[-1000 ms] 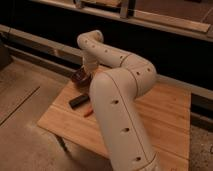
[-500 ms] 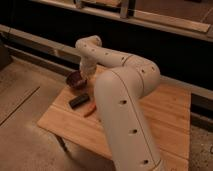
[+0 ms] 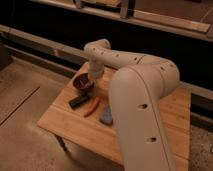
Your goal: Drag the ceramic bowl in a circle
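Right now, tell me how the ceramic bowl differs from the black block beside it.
The ceramic bowl is round, hollow and dark maroon; the black block is long, flat-sided and solid-looking. The bowl is farther back, held up over the wooden table, the block nearer the front edge, lying at a slant. The gripper is at the bowl's rim; the block lies apart from it. Only the block rests on the table; the two look similar in width.

- The white arm [image 3: 142,100] rises thick from the near right and fills much of the view.
- At the elbow it bends and reaches to the far left.
- The wrist [image 3: 97,60] turns down.
- The claw [image 3: 89,80] at its lower end is closed.
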### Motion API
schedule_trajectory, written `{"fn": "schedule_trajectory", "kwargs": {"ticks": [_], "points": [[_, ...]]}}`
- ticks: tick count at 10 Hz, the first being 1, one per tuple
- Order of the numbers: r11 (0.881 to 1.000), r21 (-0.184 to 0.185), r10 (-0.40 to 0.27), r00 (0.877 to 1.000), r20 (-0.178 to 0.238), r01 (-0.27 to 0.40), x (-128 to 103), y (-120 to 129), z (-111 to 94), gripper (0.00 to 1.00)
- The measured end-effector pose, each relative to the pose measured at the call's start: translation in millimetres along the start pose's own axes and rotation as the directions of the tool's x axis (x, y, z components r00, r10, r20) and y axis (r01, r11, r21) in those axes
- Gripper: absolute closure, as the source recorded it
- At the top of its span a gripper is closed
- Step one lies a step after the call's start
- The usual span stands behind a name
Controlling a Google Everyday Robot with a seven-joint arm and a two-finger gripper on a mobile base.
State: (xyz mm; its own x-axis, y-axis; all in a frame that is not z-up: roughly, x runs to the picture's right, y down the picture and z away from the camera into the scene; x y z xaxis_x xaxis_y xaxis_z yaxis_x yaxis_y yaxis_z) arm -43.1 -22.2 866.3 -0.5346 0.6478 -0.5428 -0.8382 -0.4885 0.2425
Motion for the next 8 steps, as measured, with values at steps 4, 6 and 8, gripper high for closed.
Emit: {"fn": "schedule_trajectory", "kwargs": {"ticks": [4, 6, 8], "points": [[0.996, 0.048, 0.075, 0.997, 0.007, -0.075, -10.0, -35.9, -4.0, 1.00], [0.989, 0.086, 0.118, 0.993, 0.021, -0.119, -29.1, -56.3, -9.1, 1.00], [0.985, 0.100, 0.139, 0.990, 0.024, -0.141, -46.3, -63.8, -10.8, 1.00]]}}
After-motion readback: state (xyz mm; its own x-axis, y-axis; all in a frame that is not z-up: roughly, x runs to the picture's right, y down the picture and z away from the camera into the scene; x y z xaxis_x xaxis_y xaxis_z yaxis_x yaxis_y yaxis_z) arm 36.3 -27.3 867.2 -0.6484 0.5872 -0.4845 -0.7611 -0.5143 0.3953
